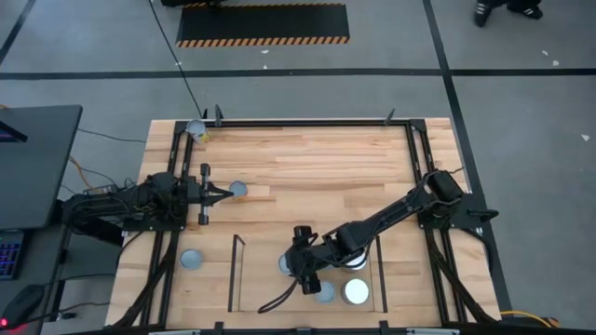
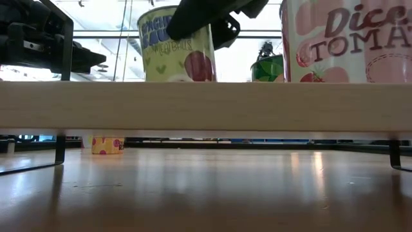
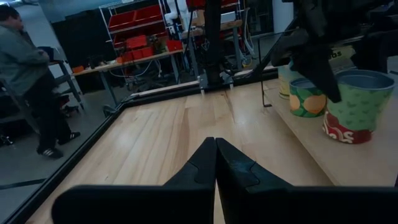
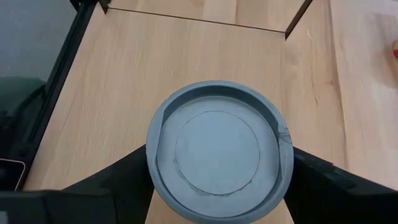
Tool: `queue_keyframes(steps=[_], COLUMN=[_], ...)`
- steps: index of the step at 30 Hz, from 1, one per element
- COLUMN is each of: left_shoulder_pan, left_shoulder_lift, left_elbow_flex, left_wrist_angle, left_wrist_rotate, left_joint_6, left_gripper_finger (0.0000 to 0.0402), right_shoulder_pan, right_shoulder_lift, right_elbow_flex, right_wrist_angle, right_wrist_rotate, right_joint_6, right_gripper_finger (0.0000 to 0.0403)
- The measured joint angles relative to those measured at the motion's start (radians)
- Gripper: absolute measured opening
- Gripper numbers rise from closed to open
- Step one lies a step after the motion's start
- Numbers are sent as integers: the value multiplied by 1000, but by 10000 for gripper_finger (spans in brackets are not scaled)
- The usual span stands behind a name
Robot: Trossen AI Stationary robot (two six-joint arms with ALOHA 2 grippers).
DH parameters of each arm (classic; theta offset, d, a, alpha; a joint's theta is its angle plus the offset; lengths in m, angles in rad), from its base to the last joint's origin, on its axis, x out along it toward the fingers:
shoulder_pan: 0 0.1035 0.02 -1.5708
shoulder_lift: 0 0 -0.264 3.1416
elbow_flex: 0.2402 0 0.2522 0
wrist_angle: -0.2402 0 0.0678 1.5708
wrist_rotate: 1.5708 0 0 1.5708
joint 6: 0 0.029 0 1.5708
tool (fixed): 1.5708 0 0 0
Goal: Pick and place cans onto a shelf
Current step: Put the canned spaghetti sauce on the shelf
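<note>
Light wood tabletop (image 1: 307, 158), black outer frame around it; the shelf (image 1: 251, 279) sits at the near edge, a wooden bay between thin dark rails. Right arm reaches across into the bay; right gripper (image 1: 304, 272) stands over the shelf's middle with its fingers (image 4: 118, 177) closed around a grey-topped can (image 4: 219, 149), one on each side of the rim, the can hanging plumb over bare shelf board. Left gripper (image 1: 226, 194) waits at the table's left side, fingers pressed together, empty, tip just beside a loose can (image 1: 238, 190). Judgement: the step in hand is setting this can down; best done by lowering straight, keeping it clear of the cans already standing near the right rail, and opening only once the base sits flat. Count from above: two arms; seven cans I can make out — the held one, three on the shelf (image 1: 323, 291) (image 1: 357, 292), one by the left gripper, one outside the left rail (image 1: 190, 260), one at the far left corner (image 1: 196, 129). Others may be hidden under the right arm.
</note>
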Motion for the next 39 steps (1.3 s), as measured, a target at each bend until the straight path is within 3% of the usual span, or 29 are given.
queue_keyframes(steps=[12,18,29,39], left_shoulder_pan=[0,0,0,0], left_shoulder_lift=[0,0,0,0], left_elbow_flex=[0,0,0,0], left_wrist_angle=[0,0,1,0], left_wrist_rotate=[0,0,0,0], left_joint_6=[0,0,0,0], left_gripper_finger=[11,11,11,11], right_shoulder_pan=[-1,-1,-1,-16], right_shoulder_lift=[-1,-5,-24,-56], right_elbow_flex=[0,6,15,14], right_wrist_angle=[-74,-91,-108,-162], right_wrist_rotate=[-22,-19,-23,-8], right_joint_6=[22,15,14,26], right_gripper_finger=[343,336,286,308])
